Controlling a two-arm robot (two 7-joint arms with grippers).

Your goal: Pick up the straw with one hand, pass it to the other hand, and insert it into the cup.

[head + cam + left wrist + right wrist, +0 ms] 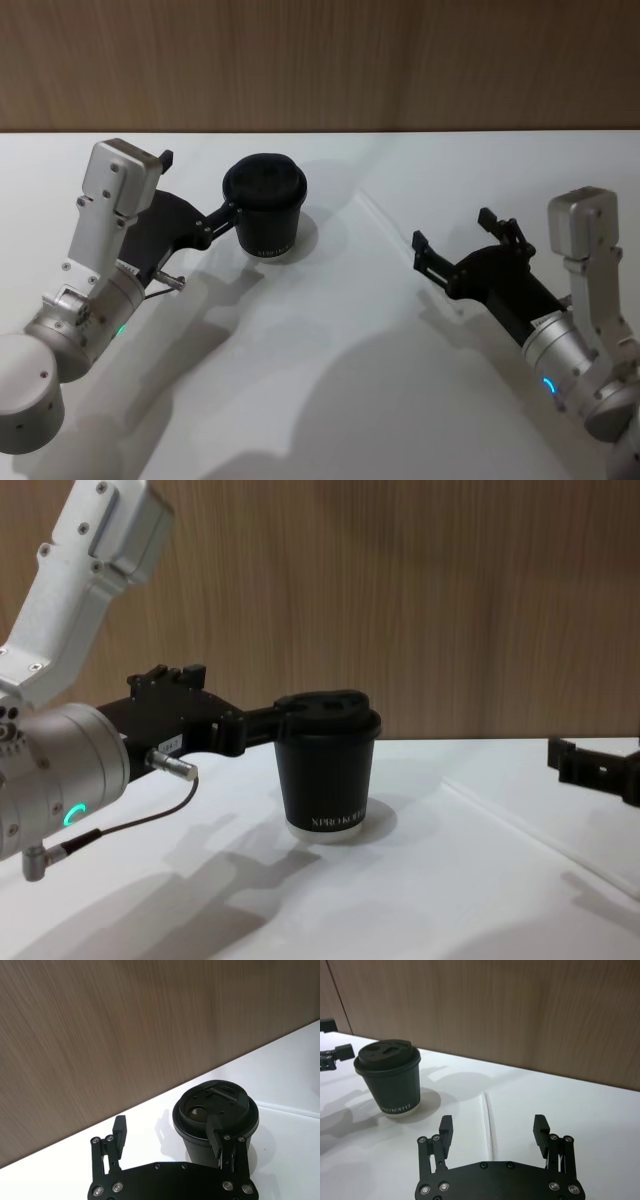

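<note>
We saw the cup (265, 200) standing upright on the white tabletop (330, 380), lid on, well back toward the wood-panelled wall (320, 60). The left gripper (197, 185) reached in from the cup's left with its jaws spread wide. One finger (216, 1132) lay against or just beside the lid rim, though we could not tell whether it touched. The other finger stood clear of the cup, nearer the wall. The straw (385, 210) lay flat on the tabletop to the cup's right, apart from it, with bare surface along both its sides. The right gripper (452, 228) hung further right of the cup, open and holding nothing. In the right wrist view the straw (488, 1120) ran between the fingers, touching neither. In front of the cup the tabletop lay open and bare.
</note>
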